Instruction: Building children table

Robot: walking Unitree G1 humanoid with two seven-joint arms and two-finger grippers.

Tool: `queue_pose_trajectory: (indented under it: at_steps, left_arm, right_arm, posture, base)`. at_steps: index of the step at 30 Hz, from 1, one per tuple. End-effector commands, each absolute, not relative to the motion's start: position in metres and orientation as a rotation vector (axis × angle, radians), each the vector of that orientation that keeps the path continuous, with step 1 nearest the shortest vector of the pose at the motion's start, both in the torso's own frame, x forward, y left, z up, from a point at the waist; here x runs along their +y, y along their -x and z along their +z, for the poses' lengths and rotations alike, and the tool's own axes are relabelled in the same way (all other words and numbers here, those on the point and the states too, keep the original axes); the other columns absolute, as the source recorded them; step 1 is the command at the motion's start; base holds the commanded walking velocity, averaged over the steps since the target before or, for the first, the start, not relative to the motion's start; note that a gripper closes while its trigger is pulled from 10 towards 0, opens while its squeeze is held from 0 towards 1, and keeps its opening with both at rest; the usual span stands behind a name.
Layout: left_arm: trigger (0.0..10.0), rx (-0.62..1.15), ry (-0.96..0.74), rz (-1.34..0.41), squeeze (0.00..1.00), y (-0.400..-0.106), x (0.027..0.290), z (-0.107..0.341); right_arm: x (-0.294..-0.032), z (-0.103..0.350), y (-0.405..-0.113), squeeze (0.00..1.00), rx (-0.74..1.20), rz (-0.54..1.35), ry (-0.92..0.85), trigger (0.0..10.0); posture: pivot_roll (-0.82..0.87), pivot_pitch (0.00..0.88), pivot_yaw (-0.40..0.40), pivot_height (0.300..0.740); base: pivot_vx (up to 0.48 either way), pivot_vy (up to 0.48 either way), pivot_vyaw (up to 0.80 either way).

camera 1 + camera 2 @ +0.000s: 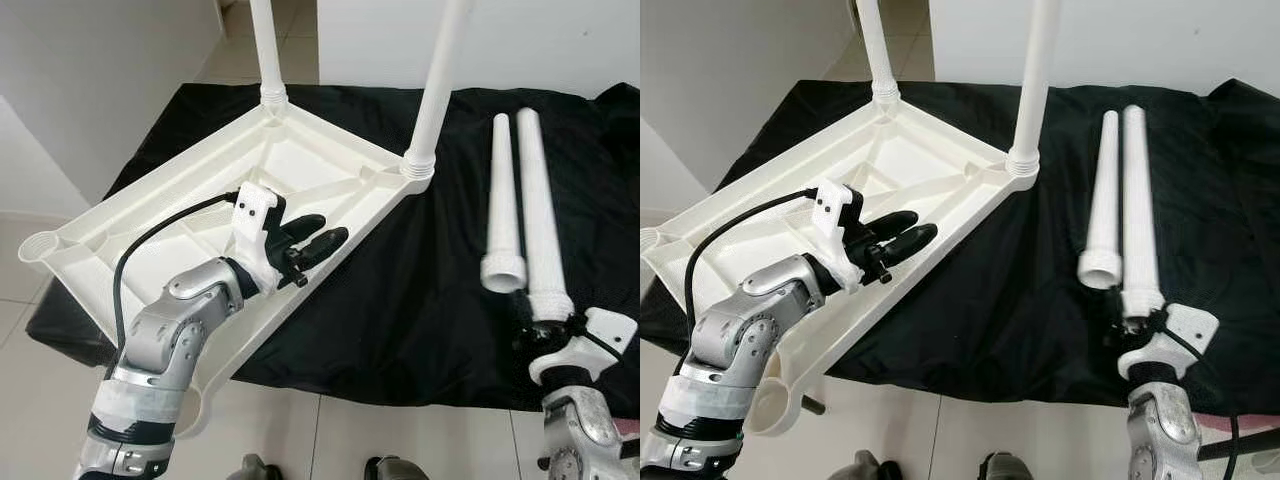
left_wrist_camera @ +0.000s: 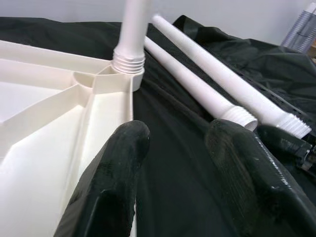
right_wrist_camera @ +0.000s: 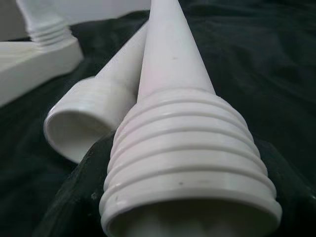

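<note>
No readable txt, labels, brands or nos. anywhere.

One upturned tabletop [image 1: 150,240], two fitted legs [image 1: 437,90], two loose legs [image 1: 538,215], one black cloth [image 1: 420,290]

1. A crumpled black fabric cloth [image 1: 400,290] covers the work surface and hangs over its near edge.
2. A pale glossy tiled floor [image 1: 400,440] lies below the cloth's near edge, with more tiles [image 1: 240,50] beyond its far side.
3. A plain white wall [image 1: 560,40] rises behind the cloth's far edge.
4. A white wall corner [image 1: 90,80] stands left of the cloth.
</note>
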State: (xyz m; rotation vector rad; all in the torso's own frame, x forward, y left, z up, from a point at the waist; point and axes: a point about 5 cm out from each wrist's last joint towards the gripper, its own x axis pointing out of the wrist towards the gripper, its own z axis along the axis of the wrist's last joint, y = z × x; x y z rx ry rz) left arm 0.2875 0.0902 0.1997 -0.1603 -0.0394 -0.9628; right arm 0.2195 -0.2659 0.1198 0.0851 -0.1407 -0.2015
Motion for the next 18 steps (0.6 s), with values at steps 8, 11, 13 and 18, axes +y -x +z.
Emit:
queue_pose_trajectory:
  at_steps: [8, 11, 13, 18]
  left_arm:
    - [10.0, -0.045, 0.153, -0.959, 0.00, -0.287, 0.093, 0.201]
    - [10.0, -0.055, 0.169, -0.980, 0.00, -0.290, 0.092, 0.208]
    - [10.0, -0.059, 0.174, -0.991, 0.00, -0.291, 0.091, 0.209]
    - [10.0, -0.095, 0.237, -1.061, 1.00, -0.293, 0.093, 0.225]
  right_arm:
    - [-0.267, 0.147, -0.221, 0.00, -0.336, -0.329, 0.059, 10.0]
    - [-0.246, 0.180, -0.240, 0.00, -0.479, -0.273, 0.081, 10.0]
    - [-0.240, 0.188, -0.244, 0.00, -0.509, -0.248, 0.074, 10.0]
    - [-0.212, 0.219, -0.264, 0.00, -0.615, -0.110, 0.061, 10.0]
  posture:
    - [-0.08, 0.090, 0.089, 0.740]
    - [-0.08, 0.084, 0.103, 0.740]
    - [-0.07, 0.078, 0.104, 0.740]
    - [-0.06, 0.061, 0.099, 0.740]
  base:
    - [0.000, 0.000, 0.00]
    - [0.000, 0.000, 0.00]
    - [0.000, 0.000, 0.00]
    - [0.000, 0.000, 0.00]
